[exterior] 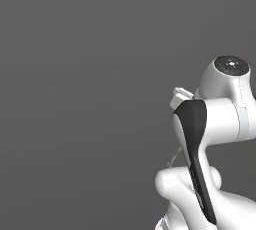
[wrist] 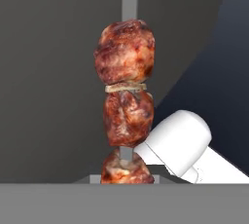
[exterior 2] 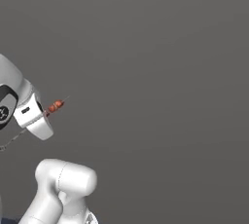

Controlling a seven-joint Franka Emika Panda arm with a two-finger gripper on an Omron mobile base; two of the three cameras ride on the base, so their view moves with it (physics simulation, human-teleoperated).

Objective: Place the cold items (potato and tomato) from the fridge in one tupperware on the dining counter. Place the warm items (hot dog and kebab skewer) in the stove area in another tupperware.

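Note:
The kebab skewer stands close before the hand camera, with three browned meat chunks threaded on a thin grey stick that runs up from the bottom of the view. In the right base view the kebab skewer is small, with reddish pieces, and it pokes out up and to the right from my gripper at the left edge. My gripper is shut on the skewer's lower end, which the hand hides. The potato, tomato, hot dog and tupperware are out of view.
A plain flat grey surface backs the arm in both base views. In the hand view a dark curved region lies to the right of the skewer.

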